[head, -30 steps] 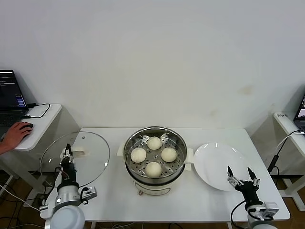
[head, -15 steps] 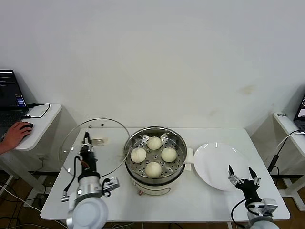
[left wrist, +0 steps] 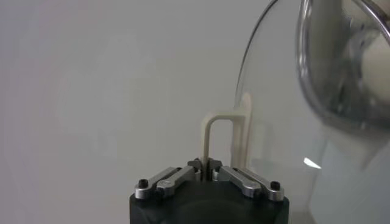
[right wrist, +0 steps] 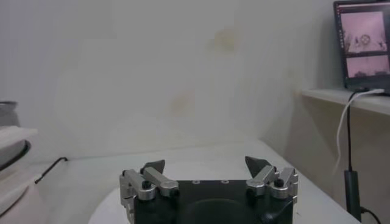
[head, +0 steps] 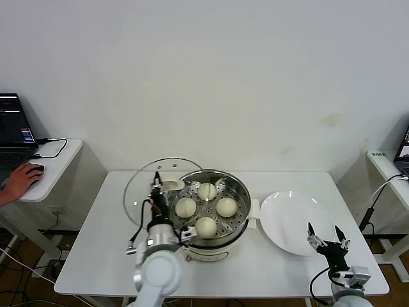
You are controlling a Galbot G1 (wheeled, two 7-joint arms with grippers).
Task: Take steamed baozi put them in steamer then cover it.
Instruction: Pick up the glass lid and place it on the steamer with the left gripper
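Observation:
Several cream-white steamed baozi [head: 206,191] lie on the perforated tray inside the shiny steamer [head: 238,225] at the table's middle. My left gripper [head: 156,181] is shut on the cream handle [head: 171,185] of the glass cover [head: 142,192], held tilted in the air with its right edge over the steamer's left rim. In the left wrist view the left gripper [left wrist: 204,163] pinches the handle [left wrist: 220,129], with the glass [left wrist: 274,134] and the steamer wall [left wrist: 341,73] beyond it. My right gripper [head: 326,238] [right wrist: 205,165] stands open and empty at the table's front right.
A flat white plate [head: 287,211] lies right of the steamer, just behind the right gripper. A side table on the left carries a laptop and a person's hand [head: 20,180] on a mouse. Another side table [head: 386,167] with a screen [right wrist: 362,36] and cables stands on the right.
My left gripper has carried the cover to the right, from over the table's left edge to the steamer's left rim. The right arm has barely moved.

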